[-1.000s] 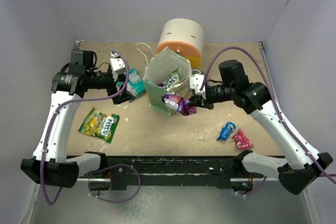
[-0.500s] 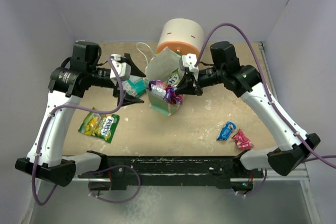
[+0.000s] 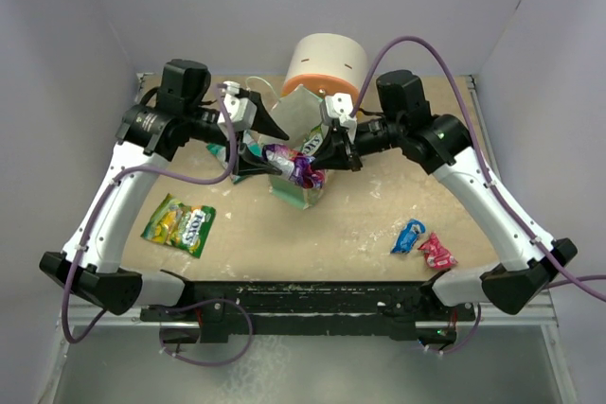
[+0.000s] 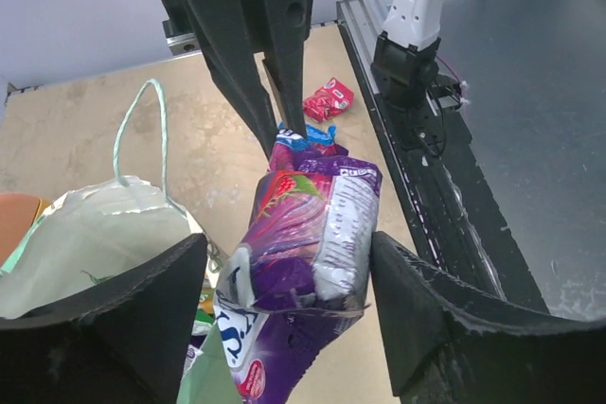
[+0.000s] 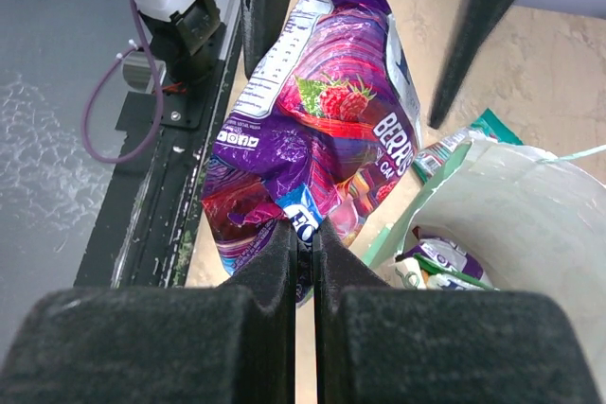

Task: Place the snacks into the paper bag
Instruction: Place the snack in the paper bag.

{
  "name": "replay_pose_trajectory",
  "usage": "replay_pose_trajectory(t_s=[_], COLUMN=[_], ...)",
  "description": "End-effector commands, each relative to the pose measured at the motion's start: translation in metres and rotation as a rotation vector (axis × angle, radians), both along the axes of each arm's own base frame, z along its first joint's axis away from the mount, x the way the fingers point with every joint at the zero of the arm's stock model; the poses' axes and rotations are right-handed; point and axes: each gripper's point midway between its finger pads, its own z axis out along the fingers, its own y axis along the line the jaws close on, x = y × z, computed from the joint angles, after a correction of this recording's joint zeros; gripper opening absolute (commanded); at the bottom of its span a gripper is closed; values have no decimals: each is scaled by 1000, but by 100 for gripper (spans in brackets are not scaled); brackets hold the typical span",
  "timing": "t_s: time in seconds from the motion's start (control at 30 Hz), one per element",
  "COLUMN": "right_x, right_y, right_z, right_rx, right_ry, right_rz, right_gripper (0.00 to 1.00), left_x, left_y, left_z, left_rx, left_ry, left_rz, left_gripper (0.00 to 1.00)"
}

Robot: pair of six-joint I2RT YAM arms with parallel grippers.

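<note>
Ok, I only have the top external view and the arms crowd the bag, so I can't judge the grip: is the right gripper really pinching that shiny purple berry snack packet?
Observer: Yes, the right wrist view shows the right gripper shut on the crumpled edge of the shiny purple berry snack packet.
Operator: And the left gripper?
Observer: Left wrist view: the left gripper stands open, jaws either side of that packet.
Operator: Anything in the bag?
Observer: Right wrist view shows another packet lying inside the pale mint-green paper bag.
</note>
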Motion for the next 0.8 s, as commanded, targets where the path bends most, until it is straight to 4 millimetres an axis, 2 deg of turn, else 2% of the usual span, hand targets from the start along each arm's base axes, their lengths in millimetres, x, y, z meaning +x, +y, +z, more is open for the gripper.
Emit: replay_pose_trajectory(t_s=[0.0,0.07,0.37,0.57,0.7,0.77], right_x=[-6,-4,4,7,14,17], right_y=[4,5,5,3,-3,-9], right_z=[33,33,36,32,26,24], right_rx=[82,84,85,72,60,61], right_ry=[-49,-48,-47,-53,-61,-59], right_rz=[33,26,-21,-48,-93,-111], right_gripper=[0,0,0,0,7,13], left_x=[-13,-17,-24,-23,-21,-19], left_y=[-4,-5,-3,-3,-3,-1], left_z=[21,17,10,13,18,21], left_rx=[-68,-74,-79,-84,-86,-87], left_ry=[-24,-1,35,34,42,48], left_rz=[-68,-84,-103,-96,-76,-60], left_gripper=[68,60,40,16,2,0])
